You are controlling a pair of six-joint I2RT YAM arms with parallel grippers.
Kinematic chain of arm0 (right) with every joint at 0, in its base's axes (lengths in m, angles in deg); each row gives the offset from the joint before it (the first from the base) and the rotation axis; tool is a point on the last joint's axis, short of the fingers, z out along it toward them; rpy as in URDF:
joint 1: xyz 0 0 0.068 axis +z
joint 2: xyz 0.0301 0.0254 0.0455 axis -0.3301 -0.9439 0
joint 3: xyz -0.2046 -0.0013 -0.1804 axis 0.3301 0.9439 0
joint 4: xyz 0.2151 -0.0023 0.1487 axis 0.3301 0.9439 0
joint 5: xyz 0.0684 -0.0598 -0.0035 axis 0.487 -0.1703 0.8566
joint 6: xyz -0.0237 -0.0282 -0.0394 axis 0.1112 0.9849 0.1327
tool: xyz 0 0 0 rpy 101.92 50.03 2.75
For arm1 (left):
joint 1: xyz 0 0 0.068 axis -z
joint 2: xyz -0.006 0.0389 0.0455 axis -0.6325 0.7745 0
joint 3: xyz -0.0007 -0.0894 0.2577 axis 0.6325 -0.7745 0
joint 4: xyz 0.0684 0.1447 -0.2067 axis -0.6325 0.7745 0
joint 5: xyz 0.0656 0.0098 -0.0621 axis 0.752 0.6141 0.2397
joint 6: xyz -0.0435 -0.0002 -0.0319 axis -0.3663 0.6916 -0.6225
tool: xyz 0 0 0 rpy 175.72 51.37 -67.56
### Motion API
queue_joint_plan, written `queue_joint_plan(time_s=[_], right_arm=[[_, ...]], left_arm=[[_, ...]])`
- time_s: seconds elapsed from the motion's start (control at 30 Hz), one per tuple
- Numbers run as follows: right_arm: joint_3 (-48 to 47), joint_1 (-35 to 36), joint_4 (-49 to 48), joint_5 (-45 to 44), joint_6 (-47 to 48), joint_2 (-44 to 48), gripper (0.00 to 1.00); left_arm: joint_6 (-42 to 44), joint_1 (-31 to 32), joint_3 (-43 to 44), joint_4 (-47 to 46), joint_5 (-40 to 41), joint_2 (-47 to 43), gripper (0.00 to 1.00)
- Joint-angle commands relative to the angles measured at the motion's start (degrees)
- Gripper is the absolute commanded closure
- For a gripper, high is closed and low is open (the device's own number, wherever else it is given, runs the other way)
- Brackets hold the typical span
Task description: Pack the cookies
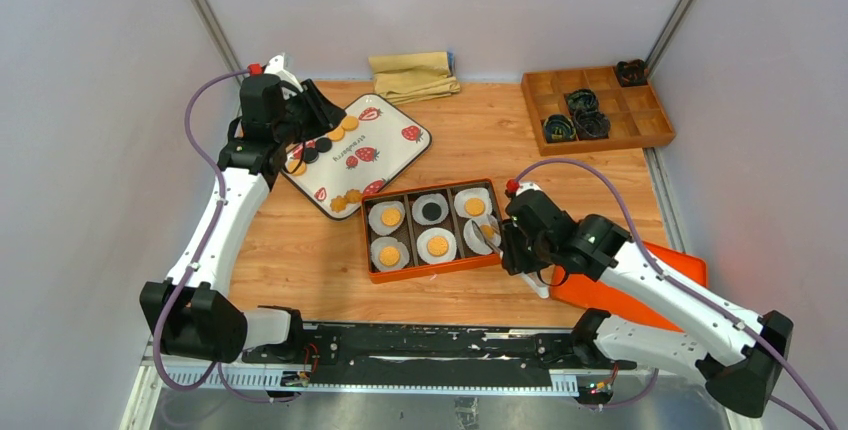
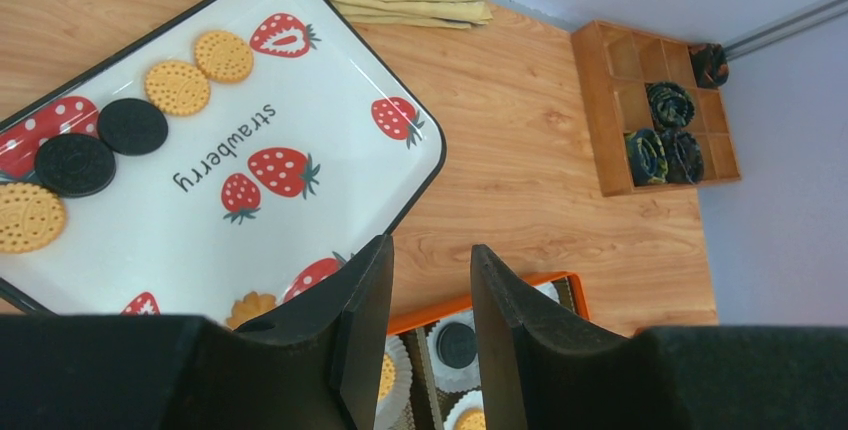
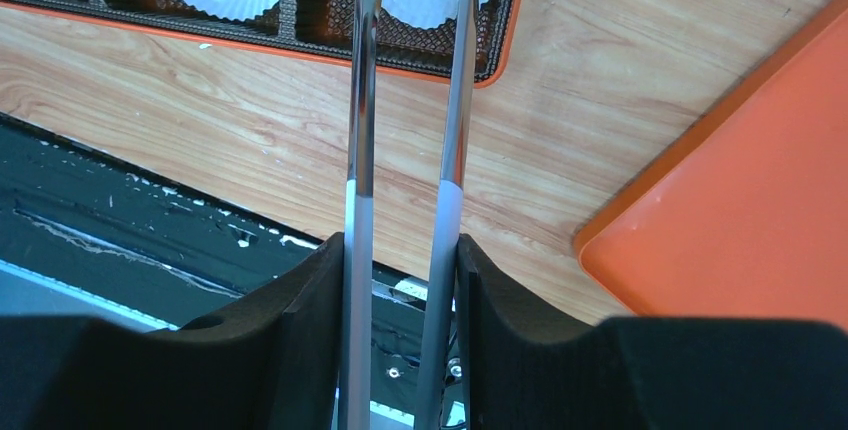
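Folded tan cloth lies by the far wall; wooden divided tray holds dark coils.

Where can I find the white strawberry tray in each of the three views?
Top external: the strawberry tray lies left of centre in the upper half, on the wooden table.
Left wrist: it fills the upper left of the picture.
Right wrist: it is not in this picture.
Shared landmark: the orange cookie box, at the centre of the top view, at the bottom edge of the left wrist view, along the top of the right wrist view.
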Motion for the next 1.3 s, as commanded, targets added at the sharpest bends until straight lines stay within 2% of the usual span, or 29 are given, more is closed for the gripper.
queue_joint_plan(time_s=[0.0, 0.17, 0.33, 0.63, 0.73, 0.8, 0.9, 1.1, 1.27], right_arm=[[-0.25, 0.75, -1.39, -2.02, 0.10, -1.82, 0.65], [-1.03, 0.79, -1.21, -2.39, 0.18, -2.24, 0.50], [-1.60, 0.71, -1.22, -2.79, 0.09, -1.42, 0.44], [-9.10, 0.72, -1.48, -6.79, 2.17, 0.01, 0.75], [-11.44, 0.31, -3.35, -12.73, 3.72, -0.93, 0.74], [-13.31, -1.52, -5.13, -16.00, 5.81, -4.05, 0.73], [-15.91, -6.25, -11.05, -16.42, 11.19, -11.29, 0.73], [-22.64, -19.17, -21.32, -8.24, 15.83, -30.42, 0.74], [-35.40, -27.04, -23.01, -0.92, 18.47, -49.11, 0.76]], left_arm=[[1.18, 0.18, -0.18, -0.41, 0.06, -1.02, 0.60], [1.46, 0.18, -0.08, -0.37, 0.28, -1.18, 0.58], [1.39, 0.18, -0.07, -0.87, -0.22, -0.98, 0.58], [1.10, 0.18, 0.68, -1.25, -1.88, -0.87, 0.58], [1.73, 0.27, 0.54, -1.52, -1.78, -0.96, 0.59], [1.93, 0.37, 0.47, -1.59, -2.03, -0.53, 0.60], [1.96, 0.88, 0.58, -1.33, -2.42, 0.45, 0.61], [3.77, 1.71, 1.10, 0.50, -0.37, 0.00, 0.61], [4.17, 1.80, 0.96, 0.75, -0.11, -0.20, 0.61]])
